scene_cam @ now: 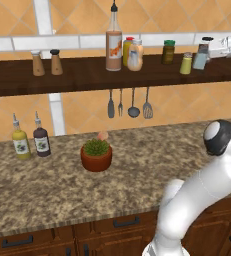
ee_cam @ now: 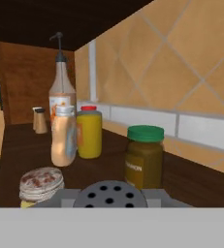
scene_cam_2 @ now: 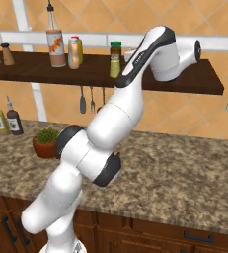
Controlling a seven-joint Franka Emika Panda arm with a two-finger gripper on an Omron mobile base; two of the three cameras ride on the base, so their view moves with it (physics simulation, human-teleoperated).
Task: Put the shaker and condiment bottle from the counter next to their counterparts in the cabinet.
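Observation:
The pale blue-grey shaker (scene_cam: pixel 200 60) is at the right end of the cabinet shelf (scene_cam: pixel 82 77), upright, with my gripper (scene_cam: pixel 205 49) shut on it from the right. In the hand view its grey perforated top (ee_cam: pixel 109 193) sits close between the fingers. Just to its left stand the yellow-green shaker (scene_cam: pixel 186 64) and a green-lidded jar (scene_cam: pixel 168 52). I cannot tell whether the held shaker touches the shelf. The condiment bottle (scene_cam: pixel 135 56) with peach contents stands on the shelf beside the yellow red-capped bottle (scene_cam: pixel 128 49) and the tall orange-labelled bottle (scene_cam: pixel 114 46).
Two brown shakers (scene_cam: pixel 46 62) stand at the shelf's left end. On the granite counter (scene_cam: pixel 137 165) are a potted plant (scene_cam: pixel 96 155) and two small bottles (scene_cam: pixel 31 142) at the left. Utensils (scene_cam: pixel 129 102) hang under the shelf. My arm (scene_cam_2: pixel 135 89) hides the shelf's right part.

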